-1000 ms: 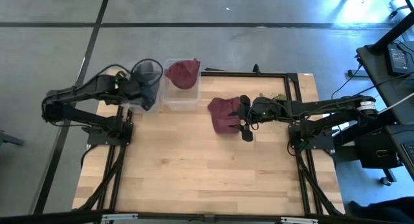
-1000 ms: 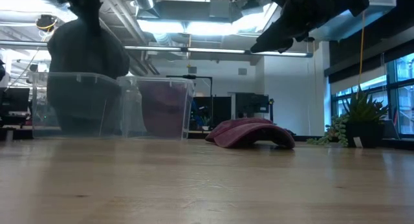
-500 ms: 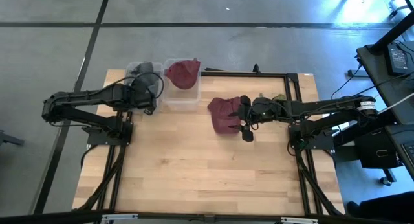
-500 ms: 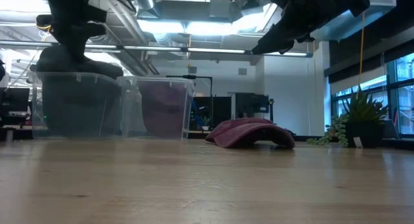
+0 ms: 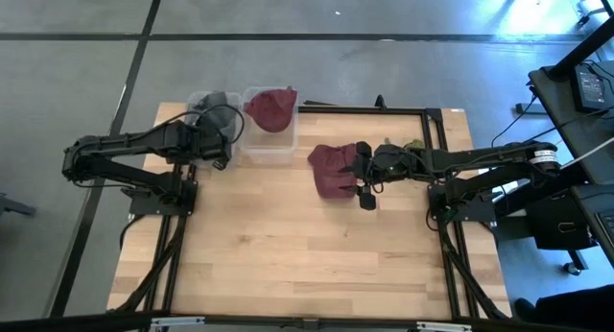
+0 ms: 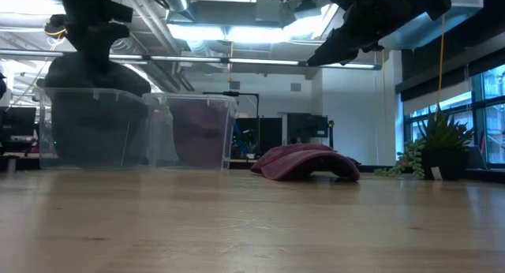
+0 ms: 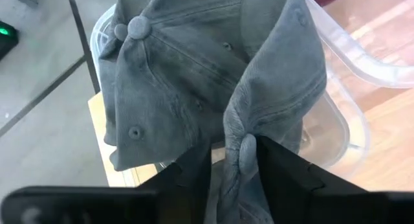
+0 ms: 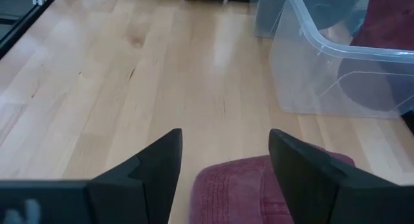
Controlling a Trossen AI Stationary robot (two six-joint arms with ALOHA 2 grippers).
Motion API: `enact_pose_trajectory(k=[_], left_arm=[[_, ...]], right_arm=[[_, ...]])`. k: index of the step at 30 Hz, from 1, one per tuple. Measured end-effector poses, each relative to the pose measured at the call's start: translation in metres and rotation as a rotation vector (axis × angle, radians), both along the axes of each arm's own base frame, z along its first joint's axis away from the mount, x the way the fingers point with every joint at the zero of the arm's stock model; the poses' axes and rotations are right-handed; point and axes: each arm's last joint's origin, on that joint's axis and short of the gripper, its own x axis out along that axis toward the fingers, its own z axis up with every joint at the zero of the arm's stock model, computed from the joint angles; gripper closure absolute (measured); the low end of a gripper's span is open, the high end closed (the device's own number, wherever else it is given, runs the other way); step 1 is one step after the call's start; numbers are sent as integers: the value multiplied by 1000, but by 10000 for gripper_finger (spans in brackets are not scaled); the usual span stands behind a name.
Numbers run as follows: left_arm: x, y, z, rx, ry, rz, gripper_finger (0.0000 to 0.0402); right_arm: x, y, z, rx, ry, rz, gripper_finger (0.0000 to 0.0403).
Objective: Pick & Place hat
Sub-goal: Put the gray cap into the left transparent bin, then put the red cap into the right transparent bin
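Claw of the left arm [image 7: 233, 169] is letting go of a fold of the grey hat [image 7: 213, 75], which sits in the clear bin [image 5: 206, 106] at the far left of the surface [image 5: 288, 246], while the right claw [image 8: 223, 162], fingers spread, hovers over the maroon hat [image 5: 331, 169] lying mid-surface.

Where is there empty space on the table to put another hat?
The near half of the table is bare wood, below the red hat and both grippers. The far left corner is crowded: two bins, the grey hat.
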Motion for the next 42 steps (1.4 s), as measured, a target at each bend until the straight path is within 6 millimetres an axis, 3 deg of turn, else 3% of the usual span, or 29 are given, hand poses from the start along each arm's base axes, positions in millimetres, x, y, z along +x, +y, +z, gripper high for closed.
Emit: enact_pose_trajectory(k=[3, 9, 17, 24, 28, 32, 39, 42], left_arm=[[0, 0, 2, 15, 4, -4, 250], [-3, 0, 29, 49, -62, -1, 193], [-5, 1, 60, 126, -175, -40, 185], [24, 2, 71, 130, -349, -258, 185], [43, 0, 77, 136, -422, -414, 186], [56, -1, 76, 152, -469, -485, 186], [80, -3, 34, 140, -580, -577, 187], [88, -4, 26, 124, -690, -636, 185]], right_arm=[[0, 0, 0, 1, 0, -1, 173], [0, 0, 0, 3, 0, -2, 173], [0, 0, 0, 6, 0, -3, 173], [2, 0, -1, 93, -6, -35, 173], [7, -10, -11, 152, 18, -249, 173], [10, -31, -22, 210, 51, -398, 173], [3, -68, -47, 325, 175, -660, 173], [1, -77, -59, 377, 223, -777, 173]])
